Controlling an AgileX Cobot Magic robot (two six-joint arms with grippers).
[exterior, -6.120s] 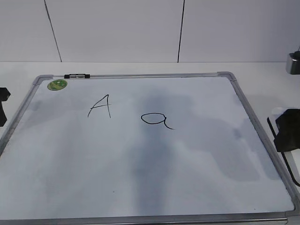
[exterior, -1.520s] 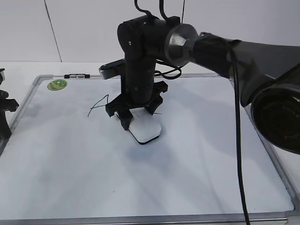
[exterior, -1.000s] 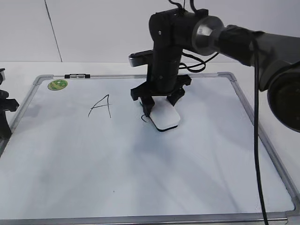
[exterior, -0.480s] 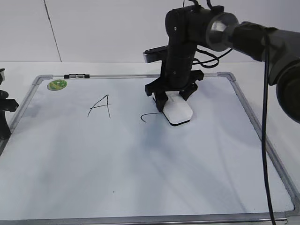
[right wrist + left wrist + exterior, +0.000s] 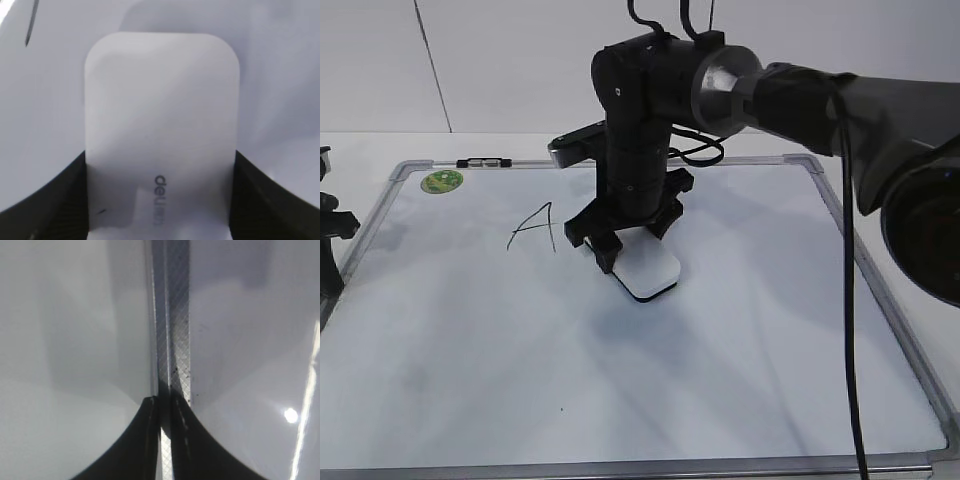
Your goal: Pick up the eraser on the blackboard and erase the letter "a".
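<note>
The white eraser lies flat on the blackboard, a little right of the capital "A". My right gripper is shut on the eraser's sides and presses it down. In the right wrist view the eraser fills the middle between the gripper's black fingers. The letter "a" does not show; its spot is under the gripper and eraser. A short black stroke shows at the top left. My left gripper is at the board's left edge, shut and empty over the grey frame.
A round green sticker and a small black-and-silver clip sit at the board's far left corner. A tiny black mark is on the near part of the board. The right arm reaches in from the upper right.
The right gripper has slid the eraser left and nearer, over where the "a" stood. The curved remnant stroke seen half a second ago no longer shows. The left arm has not moved.
</note>
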